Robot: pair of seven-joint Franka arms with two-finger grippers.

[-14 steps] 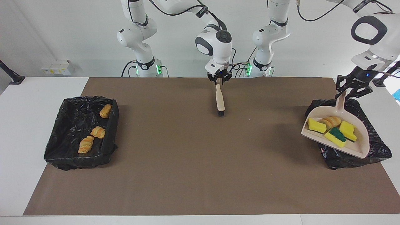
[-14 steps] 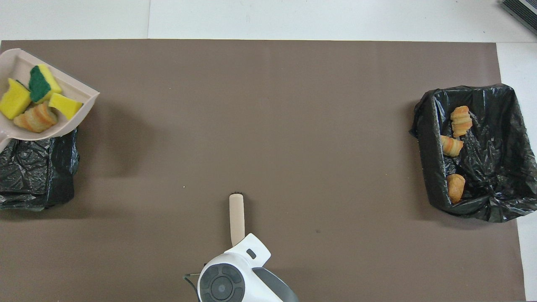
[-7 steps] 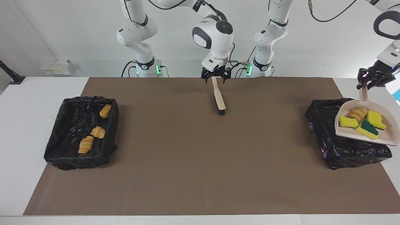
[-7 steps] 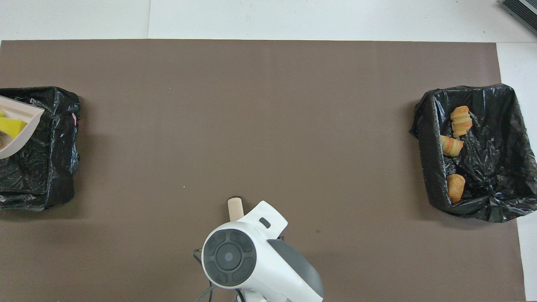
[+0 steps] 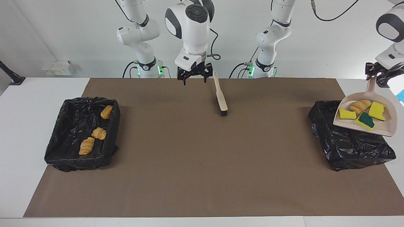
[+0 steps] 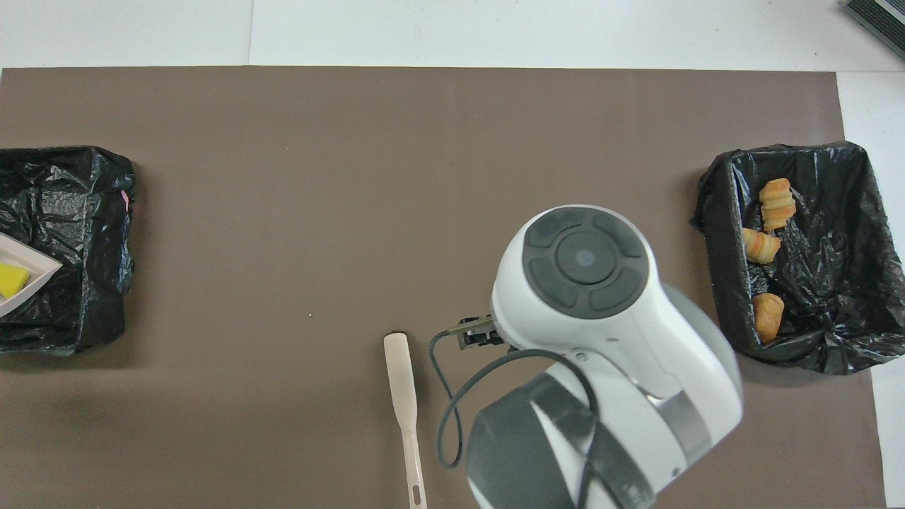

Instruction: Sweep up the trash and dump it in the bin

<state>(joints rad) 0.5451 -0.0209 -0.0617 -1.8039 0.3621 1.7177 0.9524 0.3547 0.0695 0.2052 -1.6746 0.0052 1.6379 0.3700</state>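
So the trash (image 5: 362, 113) this round is a bread piece plus a few torn yellow sponge chunks, one with a green face. All light, squashy stuff that won't break and doesn't need pinching one by one. It's riding loose in the beige dustpan (image 5: 389, 127), and I'd guess it slides out as soon as the pan tips. The sensible place to take hold is the pan's handle, which is how it's being carried. The left gripper (image 5: 374, 73) is clamped tight on the top of that handle and hangs the pan, mouth sloping down, over the black-bagged bin (image 5: 347, 148) at the left arm's end of the bench (image 5: 195, 176). Nothing has dropped in yet as far as I can see. Toward the right arm's end, another bagged bin (image 5: 69, 132) has three bread pieces (image 5: 86, 146) in it. Closer to the robots, the brush (image 5: 221, 97) lies flat mid-bench, bristles pointing away from them. The right gripper (image 5: 194, 77) is up in the air just beside its handle, spread wide open and holding nothing.
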